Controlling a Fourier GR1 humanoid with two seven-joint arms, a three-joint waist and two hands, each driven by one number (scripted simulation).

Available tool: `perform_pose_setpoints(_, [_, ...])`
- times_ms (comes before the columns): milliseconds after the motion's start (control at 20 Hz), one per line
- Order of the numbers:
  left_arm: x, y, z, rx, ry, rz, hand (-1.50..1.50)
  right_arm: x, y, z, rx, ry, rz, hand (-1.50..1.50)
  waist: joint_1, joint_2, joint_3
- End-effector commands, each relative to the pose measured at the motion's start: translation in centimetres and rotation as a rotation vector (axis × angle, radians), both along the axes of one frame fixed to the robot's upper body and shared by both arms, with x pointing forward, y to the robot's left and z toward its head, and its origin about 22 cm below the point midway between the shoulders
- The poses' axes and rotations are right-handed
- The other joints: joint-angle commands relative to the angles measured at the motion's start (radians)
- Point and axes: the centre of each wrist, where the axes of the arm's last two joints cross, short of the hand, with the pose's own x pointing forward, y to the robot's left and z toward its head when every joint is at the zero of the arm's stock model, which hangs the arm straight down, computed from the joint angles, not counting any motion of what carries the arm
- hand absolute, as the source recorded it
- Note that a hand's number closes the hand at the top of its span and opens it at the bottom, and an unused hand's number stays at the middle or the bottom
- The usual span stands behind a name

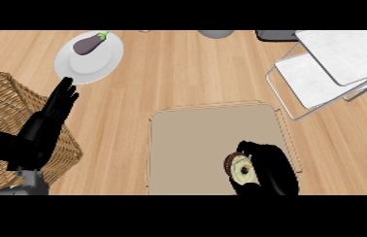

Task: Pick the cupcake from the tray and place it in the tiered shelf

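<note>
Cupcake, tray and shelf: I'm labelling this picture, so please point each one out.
cupcake [242, 170], head view, on its pale top.
tray [208, 143], head view, on its bare tan floor.
shelf [309, 80], head view, on its lower white tier.

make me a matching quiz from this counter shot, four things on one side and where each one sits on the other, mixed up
Things:
1. eggplant
2. cupcake
3. tiered shelf
4. wicker basket

Places:
A. top right of the counter
B. on the tray, with the right hand curled round it
C. on the white plate
D. left edge, under the left hand

Pairs: 1-C, 2-B, 3-A, 4-D
</note>
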Motion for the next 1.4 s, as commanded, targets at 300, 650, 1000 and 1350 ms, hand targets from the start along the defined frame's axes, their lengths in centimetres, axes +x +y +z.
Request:
perform_pose_setpoints(300, [-1.4, 0.5, -0.6, 0.000, 0.008, 0.010, 0.00, -7.4, -4.2, 12.2, 0.233, -0.379, -0.014, 1.50, -0.005, 0.000, 0.000])
perform_pose_setpoints(650, [1.4, -1.3, -0.5, -0.014, 0.000, -0.024, 0.00, -8.9, -4.6, 16.8, 0.304, -0.484, -0.098, 1.50, 0.011, 0.010, 0.000])
perform_pose_setpoints(1000, [0.9, -0.1, -0.1, -0.011, 0.004, -0.021, 0.00, -5.5, -5.1, 19.5, 0.328, -0.517, -0.144, 1.50, 0.031, 0.011, 0.000])
perform_pose_setpoints(1350, [0.9, -0.6, 1.0, -0.009, -0.005, -0.025, 0.00, -1.6, -4.5, 22.2, 0.412, -0.551, -0.149, 1.50, 0.040, 0.010, 0.001])
